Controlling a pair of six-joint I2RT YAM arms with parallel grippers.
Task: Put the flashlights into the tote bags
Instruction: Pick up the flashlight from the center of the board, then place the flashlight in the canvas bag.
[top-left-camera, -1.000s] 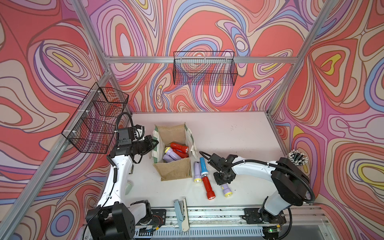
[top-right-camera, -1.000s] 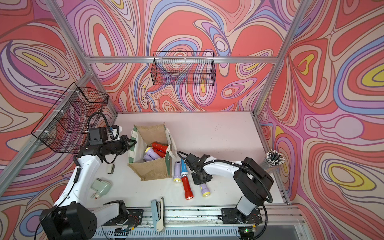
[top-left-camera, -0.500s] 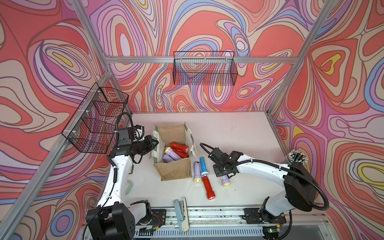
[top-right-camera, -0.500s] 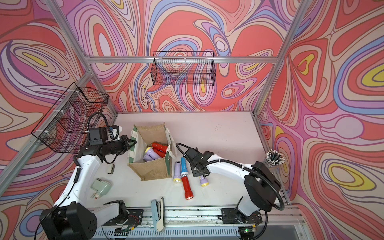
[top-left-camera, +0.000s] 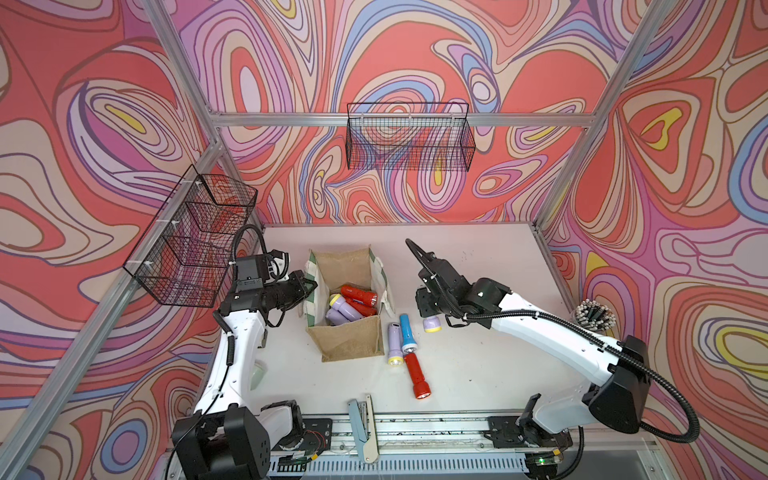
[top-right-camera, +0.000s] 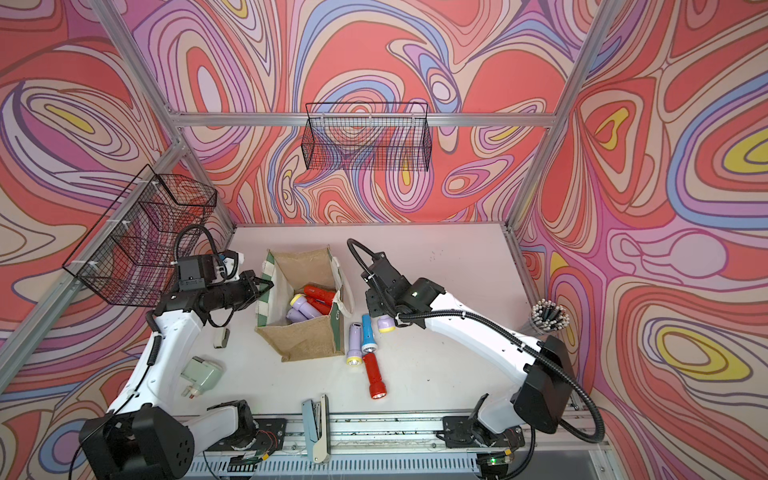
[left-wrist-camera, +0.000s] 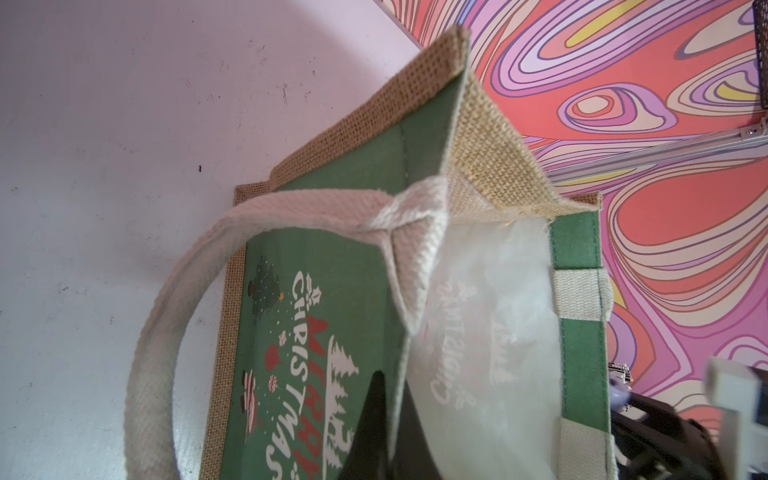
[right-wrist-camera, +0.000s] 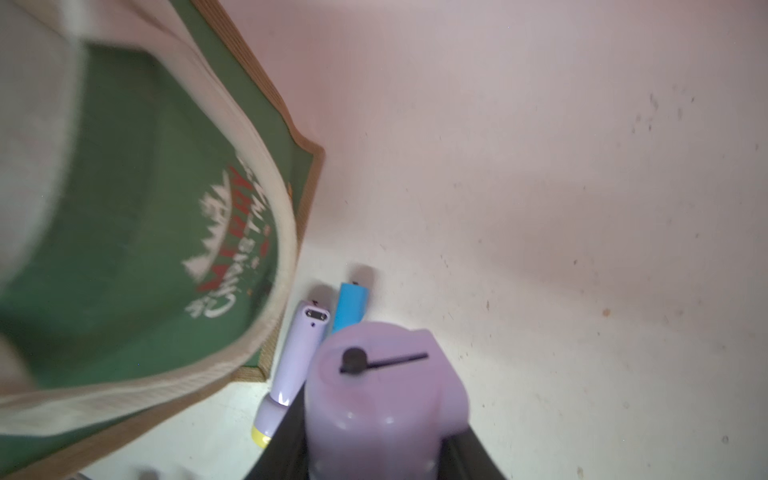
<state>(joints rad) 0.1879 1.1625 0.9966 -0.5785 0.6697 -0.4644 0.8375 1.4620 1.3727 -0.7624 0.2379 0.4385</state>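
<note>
Lilac flashlight (top-left-camera: 432, 323) gripped by outstretched right pincer (right-wrist-camera: 374, 451); left pincer (top-left-camera: 309, 286) clamps tote bag (top-left-camera: 353, 341).

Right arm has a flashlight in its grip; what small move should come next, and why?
Probably swing the right gripper toward the bag until the lilac flashlight hangs over its open mouth. The flashlight is clamped and off the table, but beside the bag, while the left gripper pinches the bag's wall.
</note>
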